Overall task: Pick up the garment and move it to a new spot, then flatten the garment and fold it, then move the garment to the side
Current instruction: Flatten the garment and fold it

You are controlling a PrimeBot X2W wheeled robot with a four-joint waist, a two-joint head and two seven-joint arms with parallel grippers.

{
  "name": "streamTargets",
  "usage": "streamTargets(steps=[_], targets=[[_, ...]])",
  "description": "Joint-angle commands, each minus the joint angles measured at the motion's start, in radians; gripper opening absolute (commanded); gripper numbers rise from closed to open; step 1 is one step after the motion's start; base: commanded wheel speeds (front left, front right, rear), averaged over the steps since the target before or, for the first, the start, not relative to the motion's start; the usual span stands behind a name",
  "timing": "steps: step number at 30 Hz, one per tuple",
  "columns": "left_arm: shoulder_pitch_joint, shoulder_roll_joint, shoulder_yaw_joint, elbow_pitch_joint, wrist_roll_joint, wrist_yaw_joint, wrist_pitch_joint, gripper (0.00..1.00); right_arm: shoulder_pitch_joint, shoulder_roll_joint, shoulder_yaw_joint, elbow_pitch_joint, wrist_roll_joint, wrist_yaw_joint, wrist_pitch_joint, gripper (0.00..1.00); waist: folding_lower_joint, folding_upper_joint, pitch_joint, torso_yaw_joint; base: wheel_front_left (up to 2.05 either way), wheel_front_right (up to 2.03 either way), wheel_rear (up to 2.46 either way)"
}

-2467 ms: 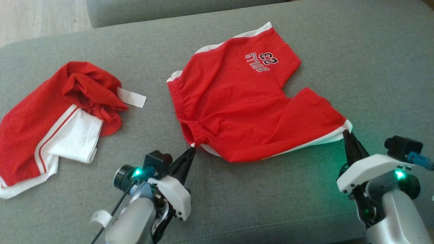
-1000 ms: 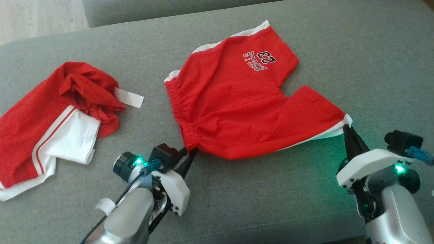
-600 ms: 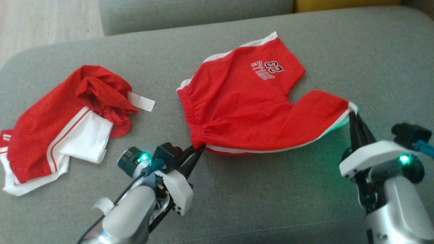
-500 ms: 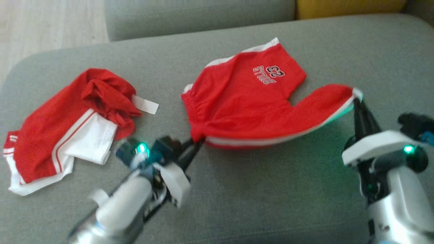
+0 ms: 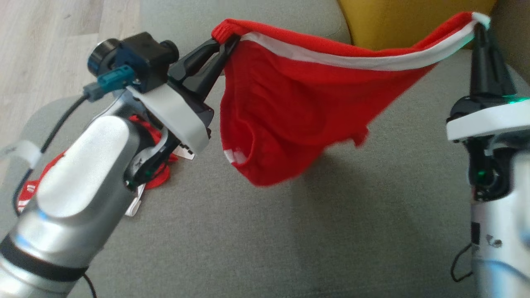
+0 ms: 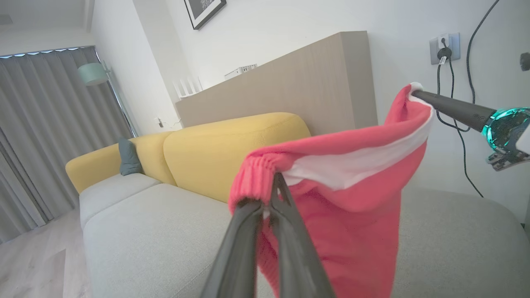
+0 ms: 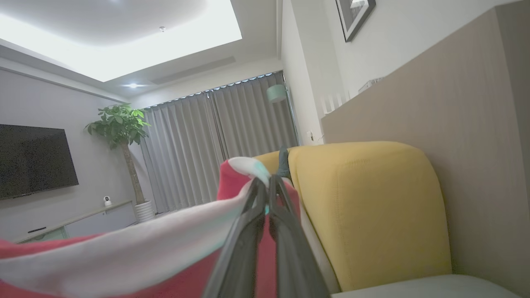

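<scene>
The garment, red shorts with a white side stripe, hangs in the air above the grey sofa seat, stretched between both grippers. My left gripper is shut on the elastic waistband corner at the upper left. My right gripper is shut on the white-trimmed leg corner at the upper right. In the left wrist view the garment drapes down from my left gripper, with the right gripper's fingers holding the far corner. The right wrist view has my right gripper pinching the garment.
A second red and white garment lies on the seat at the left, mostly hidden behind my left arm. A yellow back cushion stands behind the seat. Wooden floor lies beyond the sofa's left edge.
Both grippers have lifted the garment off the seat, so it now hangs between them. The left gripper closed on the waistband. The head camera has shifted too.
</scene>
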Motion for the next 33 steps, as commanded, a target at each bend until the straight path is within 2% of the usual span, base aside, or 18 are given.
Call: streamTargets(steps=[1, 4, 7, 14, 19, 21, 22, 24, 28, 33], targets=[[-0.038, 0.057, 0.065, -0.078, -0.019, 0.014, 0.036, 0.00, -0.015, 0.010, 0.013, -0.079, -0.010, -0.001, 0.034, 0.00, 0.0000, 0.0000, -0.005, -0.005, 0.00, 0.00, 0.00], [-0.039, 0.094, 0.075, -0.141, -0.032, 0.024, 0.097, 0.00, -0.010, 0.017, -0.009, -0.138, -0.020, -0.001, 0.091, 0.00, 0.0000, 0.0000, 0.001, -0.010, 0.00, 0.00, 0.00], [-0.060, 0.119, 0.078, -0.146, -0.042, 0.023, 0.147, 0.00, -0.047, 0.021, -0.027, -0.147, -0.033, -0.001, 0.138, 0.00, 0.0000, 0.0000, 0.022, -0.022, 0.00, 0.00, 0.00], [-0.199, 0.125, 0.074, -0.033, -0.055, 0.000, 0.194, 0.00, -0.261, 0.023, -0.003, 0.006, -0.010, -0.001, 0.181, 0.00, 0.0000, 0.0000, 0.133, -0.056, 0.00, 0.00, 0.00], [-0.424, 0.114, 0.071, 0.134, -0.026, -0.013, 0.168, 0.00, -0.566, 0.023, 0.021, 0.232, -0.031, -0.001, 0.113, 0.00, 0.0000, 0.0000, 0.298, -0.074, 0.00, 0.00, 0.00], [-0.519, 0.097, 0.075, 0.214, -0.008, -0.014, 0.131, 0.00, -0.692, 0.023, 0.015, 0.331, -0.053, -0.001, 0.049, 0.00, 0.0000, 0.0000, 0.350, -0.073, 0.00, 0.00, 0.00], [-0.604, 0.072, 0.089, 0.293, 0.005, -0.015, 0.078, 0.00, -0.805, 0.023, -0.007, 0.428, -0.061, -0.001, -0.024, 0.00, 0.0000, 0.0000, 0.394, -0.070, 0.00, 0.00, 0.00], [-0.667, 0.044, 0.104, 0.368, 0.016, -0.012, 0.015, 0.00, -0.891, 0.023, -0.022, 0.525, -0.056, -0.001, -0.095, 0.00, 0.0000, 0.0000, 0.424, -0.067, 0.00, 0.00, 0.00], [-0.713, -0.014, 0.104, 0.496, 0.018, -0.013, -0.096, 0.00, -0.985, 0.023, -0.037, 0.719, -0.027, -0.001, -0.200, 0.00, 0.0000, 0.0000, 0.457, -0.063, 0.00, 0.00, 0.00], [-0.658, -0.081, 0.048, 0.599, -0.008, -0.017, -0.171, 0.00, -0.976, 0.023, -0.009, 0.951, -0.011, -0.001, -0.223, 0.00, 0.0000, 0.0000, 0.488, -0.048, 0.00, 0.00, 0.00]])
